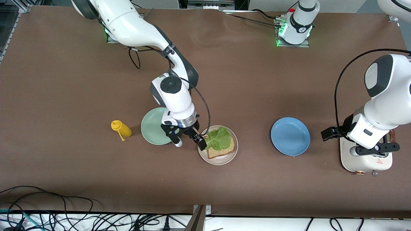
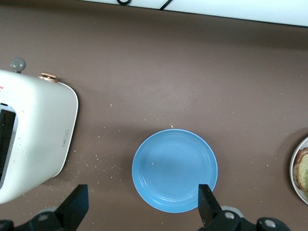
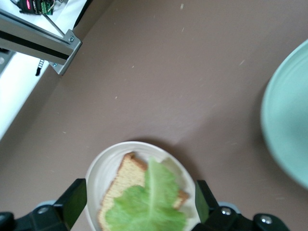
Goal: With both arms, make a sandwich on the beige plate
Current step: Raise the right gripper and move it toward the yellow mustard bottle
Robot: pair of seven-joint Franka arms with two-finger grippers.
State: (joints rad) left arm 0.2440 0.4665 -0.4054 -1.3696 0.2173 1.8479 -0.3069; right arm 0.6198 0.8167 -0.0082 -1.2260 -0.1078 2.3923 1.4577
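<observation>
The beige plate (image 1: 221, 161) holds one brown bread slice (image 1: 218, 152) with a ruffled green lettuce leaf (image 1: 220, 138) lying on top. My right gripper (image 1: 190, 145) hangs open over the plate's edge on the mint-green plate's side, holding nothing. In the right wrist view its fingers stand wide on either side of the lettuce (image 3: 149, 207), the bread (image 3: 126, 175) and the plate (image 3: 96, 168). My left gripper (image 1: 375, 150) is open and empty above the white toaster (image 1: 366, 160). In the left wrist view, the left gripper (image 2: 143, 209) has nothing between its fingers.
A blue plate (image 1: 290, 136) lies between the beige plate and the toaster. A mint-green plate (image 1: 154, 125) and a yellow squeeze bottle (image 1: 121, 128) sit toward the right arm's end. A brown piece (image 1: 391, 136) shows beside the toaster, mostly hidden by the left arm.
</observation>
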